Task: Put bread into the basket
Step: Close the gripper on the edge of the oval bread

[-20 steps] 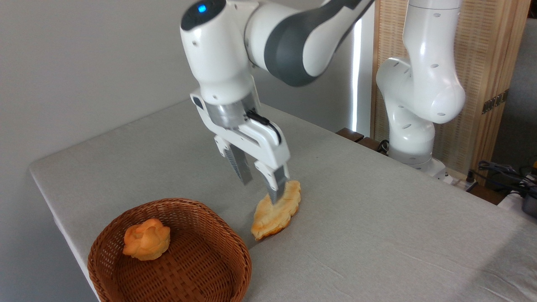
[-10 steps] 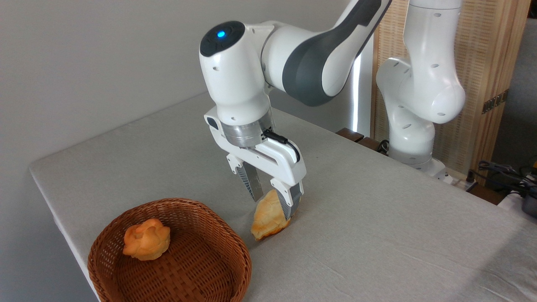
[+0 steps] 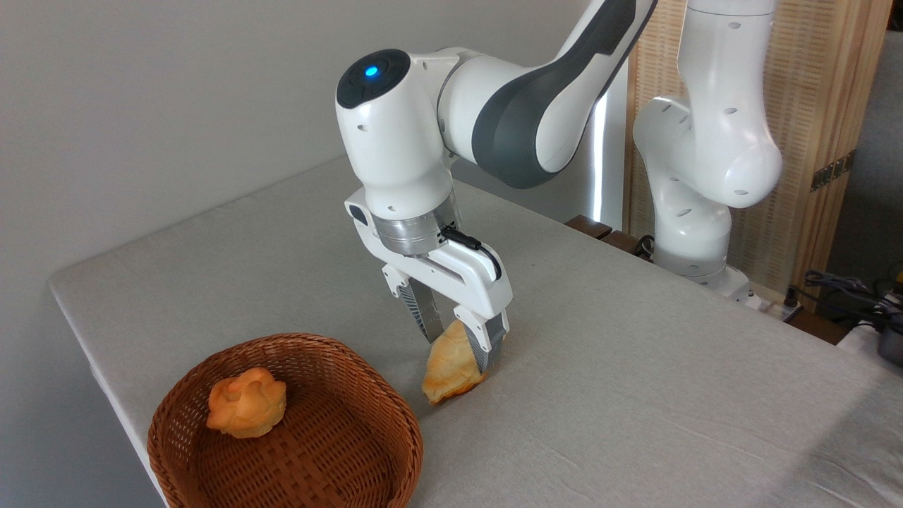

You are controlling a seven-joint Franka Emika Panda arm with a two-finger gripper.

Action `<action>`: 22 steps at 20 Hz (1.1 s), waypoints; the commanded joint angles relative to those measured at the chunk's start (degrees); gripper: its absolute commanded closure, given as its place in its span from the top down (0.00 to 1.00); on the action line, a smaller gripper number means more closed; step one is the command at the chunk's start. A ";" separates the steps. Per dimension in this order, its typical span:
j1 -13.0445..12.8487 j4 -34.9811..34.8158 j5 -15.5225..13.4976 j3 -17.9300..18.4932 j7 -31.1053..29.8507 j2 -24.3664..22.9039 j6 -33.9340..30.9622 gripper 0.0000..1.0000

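The bread (image 3: 449,368), a pale golden pastry, lies flat on the grey table just right of the basket. My gripper (image 3: 460,341) is open over the bread, one finger on each side of its upper part; the right finger hides the far half. The brown woven basket (image 3: 296,466) stands at the front left corner of the table, apart from the bread by a small gap.
A small round orange-brown bun (image 3: 247,402) lies inside the basket at its left. The table's left edge (image 3: 85,339) runs close by the basket. The robot's base (image 3: 698,219) stands at the back right, with cables (image 3: 846,289) beyond.
The gripper came down and right over the bread, still open. In the last half second it barely moved.
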 commanded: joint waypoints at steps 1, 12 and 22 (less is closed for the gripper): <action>-0.51 -0.52 0.96 -0.29 -1.06 0.48 1.07 1.00; -0.86 -0.43 3.15 -0.38 -0.36 1.01 0.89 0.50; -0.95 -0.35 3.16 -0.38 0.26 1.01 0.89 0.42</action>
